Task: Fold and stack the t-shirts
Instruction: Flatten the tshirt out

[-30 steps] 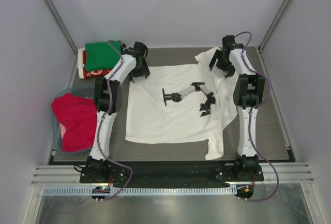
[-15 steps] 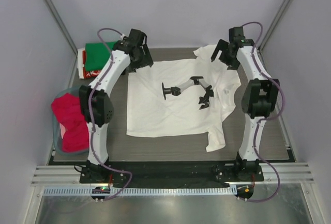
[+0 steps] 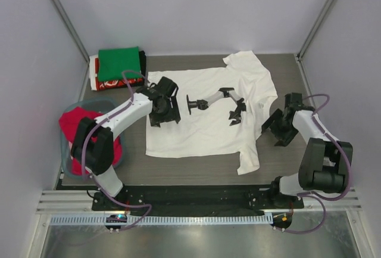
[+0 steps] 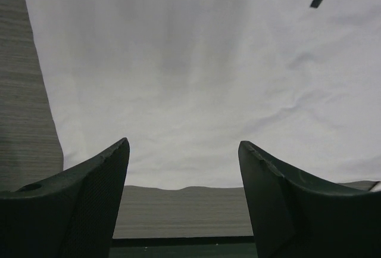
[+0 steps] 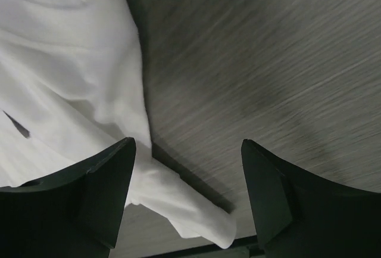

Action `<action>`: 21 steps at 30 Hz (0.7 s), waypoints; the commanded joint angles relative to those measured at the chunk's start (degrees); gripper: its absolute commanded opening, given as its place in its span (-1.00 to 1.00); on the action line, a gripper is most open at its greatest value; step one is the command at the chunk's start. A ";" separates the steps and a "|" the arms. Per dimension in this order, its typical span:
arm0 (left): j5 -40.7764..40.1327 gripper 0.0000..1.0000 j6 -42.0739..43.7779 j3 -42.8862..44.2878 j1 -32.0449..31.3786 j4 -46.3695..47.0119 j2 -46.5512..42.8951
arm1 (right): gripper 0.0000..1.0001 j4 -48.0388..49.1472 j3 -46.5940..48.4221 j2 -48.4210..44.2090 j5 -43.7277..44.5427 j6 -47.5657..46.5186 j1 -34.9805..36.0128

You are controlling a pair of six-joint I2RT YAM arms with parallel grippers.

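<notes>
A white t-shirt with black chest print lies spread flat on the table. My left gripper is open and empty, low over the shirt's left part. In the left wrist view the shirt fills the frame, with its near hem between the open fingers. My right gripper is open and empty over bare table, just right of the shirt. The near sleeve lies between its fingers. A folded green shirt tops a red-and-white one at the far left.
A grey-blue tub at the left edge holds a red/pink shirt. A black shirt edge shows beside the green one. White walls enclose the table; a black rail runs along its near edge.
Both arms pulled back from the shirt's far edge. The left moved over the shirt's left part; the right swung to the table beside the right hem. The far sleeve now lies flat.
</notes>
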 commanded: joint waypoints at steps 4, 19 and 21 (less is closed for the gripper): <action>-1.27 0.49 -0.97 -7.16 -0.29 5.80 -5.32 | 0.53 10.52 -7.54 -2.45 -13.04 2.72 0.73; -3.82 0.47 -1.76 -15.59 0.41 10.27 -4.71 | -0.62 19.06 -11.06 5.03 -14.19 1.14 0.64; -4.17 0.44 -2.03 -16.74 1.64 11.24 -4.18 | -0.88 18.71 -10.88 3.72 -13.05 0.43 0.55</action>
